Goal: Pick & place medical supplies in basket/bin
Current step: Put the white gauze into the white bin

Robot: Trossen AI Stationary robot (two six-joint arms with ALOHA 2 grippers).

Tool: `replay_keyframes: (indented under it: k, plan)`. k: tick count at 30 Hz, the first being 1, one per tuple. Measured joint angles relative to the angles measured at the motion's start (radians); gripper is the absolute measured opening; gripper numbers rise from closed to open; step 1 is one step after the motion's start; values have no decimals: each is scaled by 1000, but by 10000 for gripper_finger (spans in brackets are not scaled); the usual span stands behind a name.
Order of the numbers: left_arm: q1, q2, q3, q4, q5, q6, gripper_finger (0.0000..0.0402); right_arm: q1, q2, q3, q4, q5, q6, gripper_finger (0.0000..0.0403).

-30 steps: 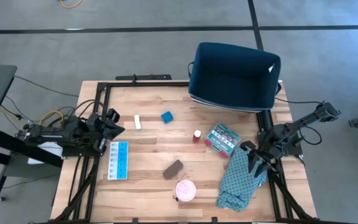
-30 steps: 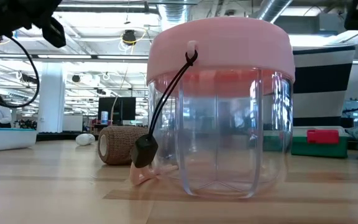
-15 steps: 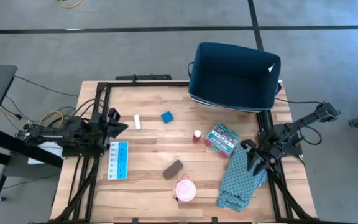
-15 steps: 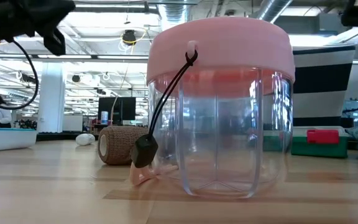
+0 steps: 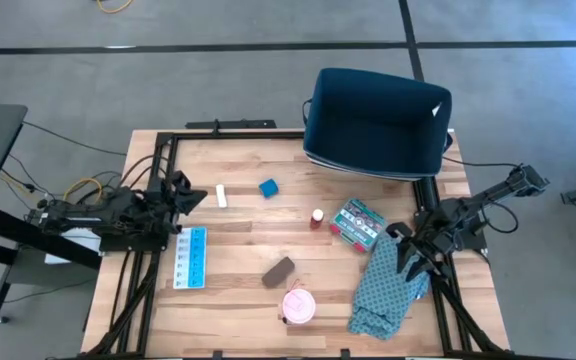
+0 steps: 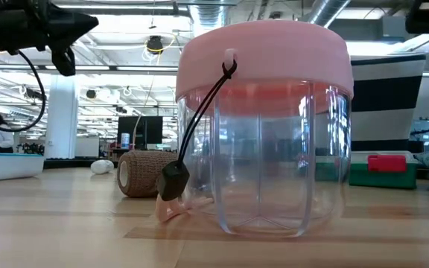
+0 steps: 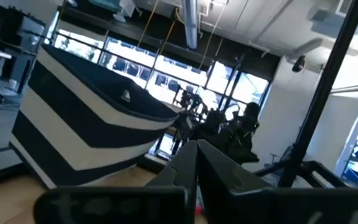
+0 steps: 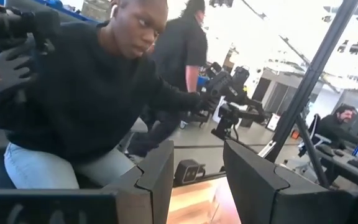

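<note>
The low view was mostly blocked by a clear cup with a pink lid (image 6: 263, 126) close to the lens; a black cord and toggle hung down its side. Behind it only scraps showed: the end of a brown roll (image 6: 146, 173), a small white thing too far off to name, a slice of the green box (image 6: 382, 170), and the striped flank of the bin (image 6: 387, 100).

From above, the navy bin (image 5: 376, 123) sat at the table's far edge toward the right, its inside too dark to read. The pill strip (image 5: 191, 257) lay on the left with its long axis running near to far. The white tube (image 5: 222, 196) lay roughly the same way, the blue cube (image 5: 268, 187) just to its right. The brown roll lay on a diagonal, between the strip and the pink-lidded cup. The red bottle (image 5: 317, 217) stood just beside the green box, which sat turned askew.

The left gripper (image 5: 190, 195) hung near the table's left edge with its fingers closed together, holding nothing; its wrist view showed the two tips (image 7: 194, 163) meeting. The right gripper (image 5: 404, 256) hovered over the teal cloth (image 5: 388, 288) at the right edge, its fingers (image 8: 160, 171) standing apart with nothing between them. Beyond them a seated person in a dark top filled much of that view.
</note>
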Motion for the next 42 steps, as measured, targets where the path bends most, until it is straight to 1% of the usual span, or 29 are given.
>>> replay_keyframes:
  k: [3, 5, 8, 10, 11, 12, 14, 17, 20, 22, 24, 26, 28, 29, 31, 33, 35, 37, 39, 42]
  plan:
    - [0, 0, 0, 2, -6, 5, 0, 2, 0, 0, 22, 0, 0, 134]
    - [0, 0, 0, 5, -50, 16, 0, 1, 0, 0, 49, 0, 1, 133]
    - [0, 0, 0, -54, -122, -81, 0, 1, 0, 0, 90, 1, 0, 133]
    - [0, 0, 0, -129, -183, -141, 0, 0, 0, 0, 128, 23, 0, 133]
    - [0, 0, 0, -174, -193, -163, 0, 0, 0, 0, 146, 36, 0, 133]
    - [0, 0, 0, -214, -183, -175, 0, 0, 0, 0, 168, 46, 1, 133]
    - [0, 1, 0, -266, -125, -178, 6, 0, 0, 0, 212, 53, 1, 134]
    - [0, 1, 0, -291, -100, -148, 25, 0, 0, 1, 260, 53, 0, 134]
    - [0, 0, 0, -289, -105, -59, 56, -1, 0, 1, 294, 56, 0, 133]
    - [0, 0, 0, -290, -144, 1, 79, -1, 0, 1, 303, 56, 0, 133]
    - [0, 3, 0, -289, -213, 34, 103, -1, 0, 1, 310, 60, 1, 133]
    - [0, 7, 0, -291, -283, 47, 124, 0, 0, 1, 309, 85, 0, 132]
    - [0, 7, 0, -293, -342, 45, 142, 0, 0, 1, 312, 159, 11, 131]
    - [0, 8, 0, -295, -379, 15, 149, 0, 0, 1, 311, 212, 24, 130]
    - [0, 12, 0, -311, -443, -96, 159, -1, 0, 1, 308, 330, 32, 129]
    - [0, 12, 1, -330, -452, -187, 163, -1, 0, 1, 308, 482, 33, 127]
    - [0, 24, 2, -332, -423, -252, 164, -1, 0, 1, 303, 649, 38, 127]
    - [0, 45, 1, -298, -391, -271, 164, -1, 0, 1, 298, 782, 77, 127]
    - [0, 67, 24, -264, -372, -231, 165, -2, 0, 1, 299, 851, 130, 127]
    - [0, 119, 100, -287, -371, -164, 165, -14, 0, 1, 304, 864, 160, 127]
